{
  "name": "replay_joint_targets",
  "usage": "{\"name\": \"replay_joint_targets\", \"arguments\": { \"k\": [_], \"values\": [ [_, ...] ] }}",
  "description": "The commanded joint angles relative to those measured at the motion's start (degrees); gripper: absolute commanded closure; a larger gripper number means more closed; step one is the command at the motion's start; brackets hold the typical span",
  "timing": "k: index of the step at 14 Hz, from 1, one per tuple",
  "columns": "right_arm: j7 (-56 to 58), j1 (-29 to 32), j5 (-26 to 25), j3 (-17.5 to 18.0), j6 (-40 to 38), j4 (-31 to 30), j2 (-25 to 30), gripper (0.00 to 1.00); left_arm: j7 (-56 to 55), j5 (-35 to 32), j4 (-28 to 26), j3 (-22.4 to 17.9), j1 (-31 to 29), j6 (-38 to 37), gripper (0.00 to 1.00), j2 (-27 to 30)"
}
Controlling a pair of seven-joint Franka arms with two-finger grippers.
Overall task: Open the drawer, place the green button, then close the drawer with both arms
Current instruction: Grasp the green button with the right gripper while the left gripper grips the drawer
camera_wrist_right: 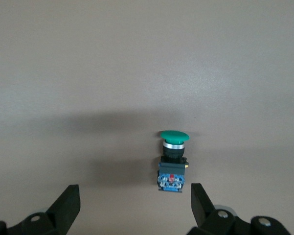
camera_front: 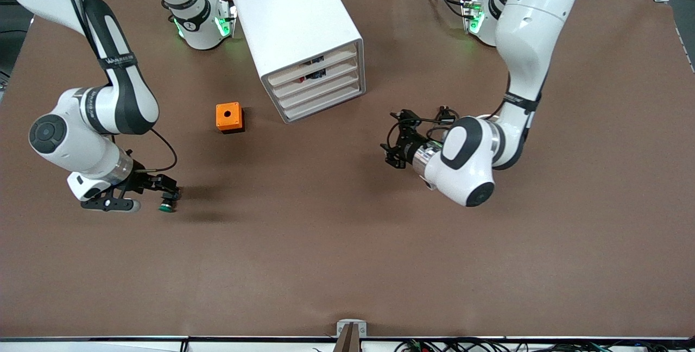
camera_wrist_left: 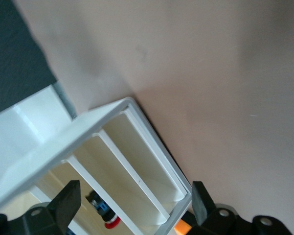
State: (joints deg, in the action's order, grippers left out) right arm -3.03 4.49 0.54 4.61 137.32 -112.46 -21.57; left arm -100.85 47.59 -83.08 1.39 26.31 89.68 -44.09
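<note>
cabinet [camera_front: 296, 26]: large white box, upper centre of the front view; likely light plastic that could slide if a front is tugged hard.
drawer [camera_front: 317, 93]: third front down, shut, lower on the cabinet face; judged stiff, shallow and smooth, best taken by its front lip.
left gripper [camera_front: 395, 148]: right of centre in the front view, over bare table near the cabinet's front, jaws spread wide, nothing held; its wrist view looks at the drawer fronts.
right gripper [camera_front: 165, 197]: lower left of the front view, well above the table, jaws wide apart, empty.
button [camera_wrist_right: 173, 161]: on the table in line with the gap between the right gripper's fingers but not yet between them, untouched; judged light, hard and easily tipped, cap slippery, so grip the squarer black-and-blue body.
</note>
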Motion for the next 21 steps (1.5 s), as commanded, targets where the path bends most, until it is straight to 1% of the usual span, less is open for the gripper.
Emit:
{"name": "replay_joint_targets", "arguments": {
  "k": [1,4,7,8,9,10,11,13,15,16,18,19,20,21],
  "values": [
    [0.74,1.75,-0.01,0.84,5.48,-1.97,-2.41,0.0,-8.9,4.52,3.0,0.36,2.6,-0.91,0.0,-4.59],
    [0.83,3.15,-0.62,0.84,10.24,-2.68,-5.85,0.0,-15.94,6.9,3.54,3.0,3.05,-0.91,0.0,-7.32],
    [0.83,3.42,-0.62,0.84,10.52,-2.77,-7.17,0.0,-18.23,7.25,3.45,4.67,3.05,-1.96,0.0,-9.08],
    [0.92,3.85,-0.71,0.84,10.6,-2.77,-7.69,0.0,-18.42,7.17,3.36,5.11,3.05,-2.06,0.04,-9.26],
    [1.0,4.29,-0.71,0.84,10.69,-2.68,-8.05,0.0,-18.42,7.17,3.36,5.55,3.13,-2.67,0.18,-9.52],
    [1.7,4.38,-0.71,0.84,10.69,-2.77,-8.31,0.0,-18.51,7.25,3.27,6.16,3.13,-3.28,0.28,-9.96],
    [2.23,4.82,-0.71,0.84,10.69,-2.77,-8.66,0.0,-18.51,7.26,3.18,7.04,3.13,-3.37,0.35,-10.23],
    [2.76,5.09,-0.71,0.84,10.6,-2.68,-9.1,0.0,-18.42,7.17,3.01,8.36,3.48,-3.38,0.36,-10.75],
    [3.2,5.17,-0.71,0.84,10.52,-2.68,-9.19,0.0,-18.33,7.17,2.83,8.37,4.45,-4.42,0.36,-11.37],
    [3.55,5.09,-0.8,0.84,10.52,-2.68,-9.28,0.08,-18.33,7.17,2.83,8.37,4.89,-4.78,0.36,-11.63],
    [4.08,5.17,-0.8,0.84,10.43,-2.59,-9.63,0.4,-18.51,7.08,2.83,8.37,5.77,-5.4,0.36,-12.42],
    [4.08,5.09,-0.8,0.84,10.34,-2.51,-9.63,0.54,-18.77,7.08,2.75,8.37,6.29,-5.4,0.37,-12.77],
    [4.08,5.17,-0.8,0.84,10.34,-2.5,-9.63,0.66,-18.94,6.99,2.66,8.37,6.73,-5.4,0.36,-12.86],
    [4.17,5.17,-0.8,0.84,10.34,-2.42,-9.63,0.78,-19.03,6.91,2.4,8.37,7.43,-5.4,0.39,-13.21]
  ]
}}
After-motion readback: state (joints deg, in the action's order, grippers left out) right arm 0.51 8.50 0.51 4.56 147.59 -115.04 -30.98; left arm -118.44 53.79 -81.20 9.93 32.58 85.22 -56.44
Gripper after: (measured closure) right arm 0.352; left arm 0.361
